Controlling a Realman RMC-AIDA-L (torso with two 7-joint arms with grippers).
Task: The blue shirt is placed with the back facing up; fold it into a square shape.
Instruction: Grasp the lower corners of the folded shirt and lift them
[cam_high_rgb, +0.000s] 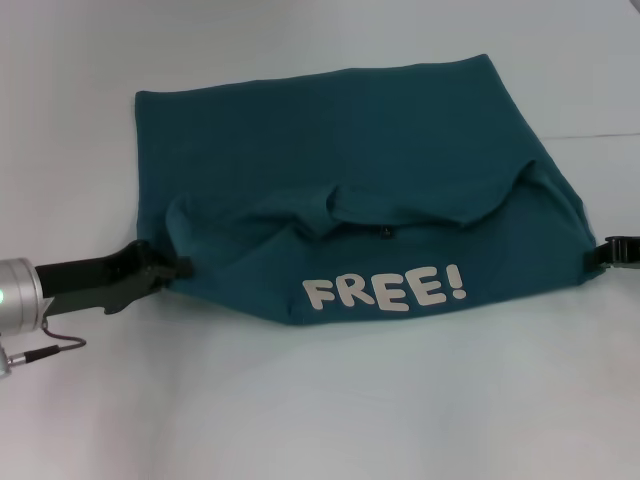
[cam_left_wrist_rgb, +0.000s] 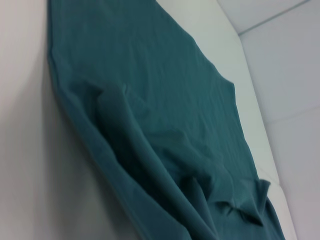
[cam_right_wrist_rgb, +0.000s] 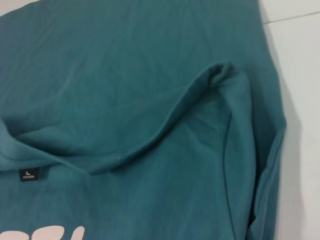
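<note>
The blue shirt (cam_high_rgb: 350, 140) lies on the white table (cam_high_rgb: 300, 410). Its near part is folded back over the rest, so white "FREE!" lettering (cam_high_rgb: 385, 290) faces up below the collar and a small black label (cam_high_rgb: 384, 232). My left gripper (cam_high_rgb: 178, 268) is at the fold's left corner, shut on the fabric. At the fold's right corner my right gripper (cam_high_rgb: 600, 255) is shut on the fabric, mostly cut off by the frame edge. The left wrist view shows the plain, rumpled shirt (cam_left_wrist_rgb: 150, 100). In the right wrist view are the shirt (cam_right_wrist_rgb: 125, 75), its label (cam_right_wrist_rgb: 29, 174) and a raised crease.
The white table surrounds the shirt, with bare surface in front of the lettering and to the left. A thin seam line (cam_high_rgb: 600, 136) crosses the table at the far right. A cable loop (cam_high_rgb: 50, 345) hangs under my left wrist.
</note>
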